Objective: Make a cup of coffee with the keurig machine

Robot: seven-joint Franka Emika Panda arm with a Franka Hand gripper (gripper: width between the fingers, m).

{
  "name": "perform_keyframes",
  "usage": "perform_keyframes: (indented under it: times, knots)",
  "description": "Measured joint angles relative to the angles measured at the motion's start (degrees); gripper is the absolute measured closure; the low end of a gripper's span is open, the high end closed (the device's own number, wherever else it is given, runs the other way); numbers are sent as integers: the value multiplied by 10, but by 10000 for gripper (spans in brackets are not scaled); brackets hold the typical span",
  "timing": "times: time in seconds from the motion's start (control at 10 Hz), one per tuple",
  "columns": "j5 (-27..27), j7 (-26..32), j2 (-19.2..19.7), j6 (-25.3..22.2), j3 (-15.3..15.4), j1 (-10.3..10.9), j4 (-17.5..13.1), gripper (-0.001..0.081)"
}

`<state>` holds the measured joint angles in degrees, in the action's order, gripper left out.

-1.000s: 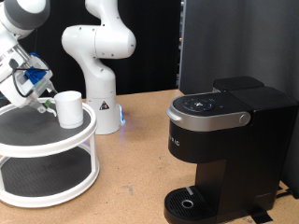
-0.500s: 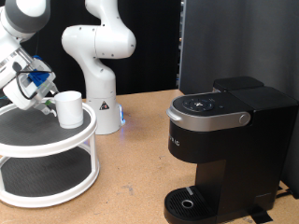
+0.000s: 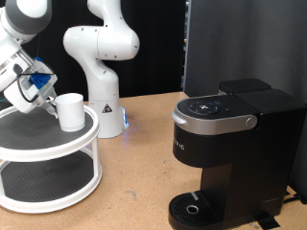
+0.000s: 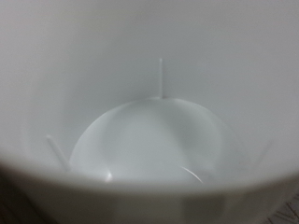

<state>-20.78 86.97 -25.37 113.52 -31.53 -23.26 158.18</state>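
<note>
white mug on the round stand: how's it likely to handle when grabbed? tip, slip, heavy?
The cup looks rigid and smooth-walled, so probably slippery in a pinch. The wrist view shows it empty, so likely light. It stands upright on the tiered stand beside the gripper; a sideways nudge could tip it.

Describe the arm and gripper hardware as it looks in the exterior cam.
The arm has glossy white rounded shells with a dark grey joint cap at the exterior view's top left. The gripper end looks white and grey with a bright blue part and thin pale fingers. A black cable loops around the gripper; no markings legible. A second white arm stands behind.
</note>
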Motion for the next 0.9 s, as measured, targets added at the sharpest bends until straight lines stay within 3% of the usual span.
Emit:
perform_keyframes:
  times: [0.1,0.2,0.3,0.6,0.9]
  knots:
    - [-1,0,0,1,0,0,0,446]
    - [-2,0,0,1,0,0,0,647]
    - [-5,1,0,1,0,0,0,733]
    - [-25,1,-8,-8,0,0,-1,733]
    - [-40,-35,-40,-82,4,0,-28,733]
